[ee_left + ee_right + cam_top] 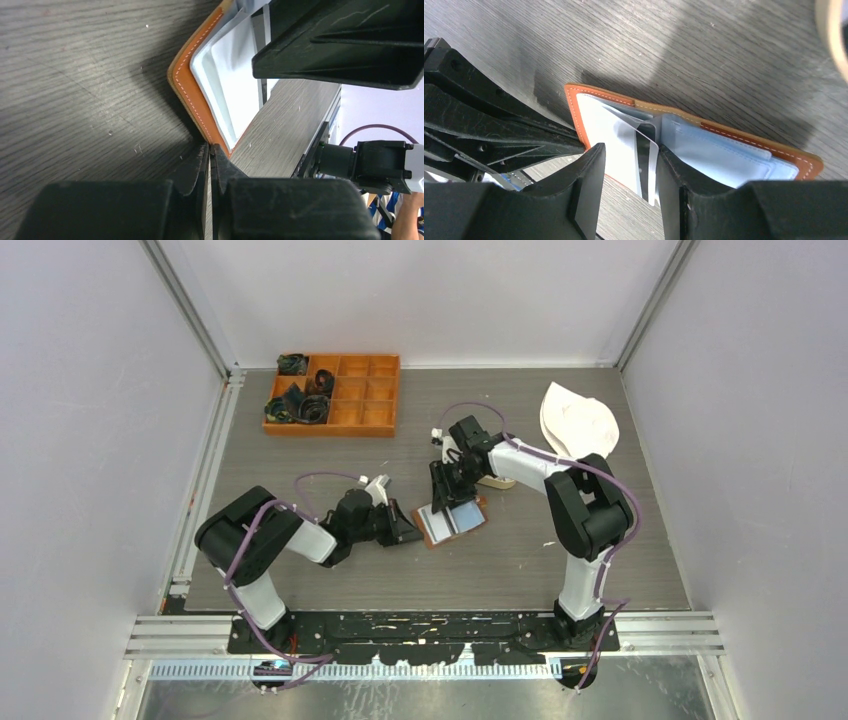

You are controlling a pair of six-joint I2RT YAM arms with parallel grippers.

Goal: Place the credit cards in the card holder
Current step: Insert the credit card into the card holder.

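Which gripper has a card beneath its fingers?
The right gripper: a card lies beneath its parted fingers, in the card holder. The left gripper is shut at the holder's edge.

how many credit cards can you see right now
1: a white plastic card with a dark stripe lies beneath the fingers of the right gripper, in the left side of the open brown leather wallet. More may be tucked out of sight in its pockets.

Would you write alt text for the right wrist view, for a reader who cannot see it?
An open brown card holder lies on a grey wood-grain table, a credit card lying beneath the right gripper's parted fingers in its left side. The left gripper meets its left edge.
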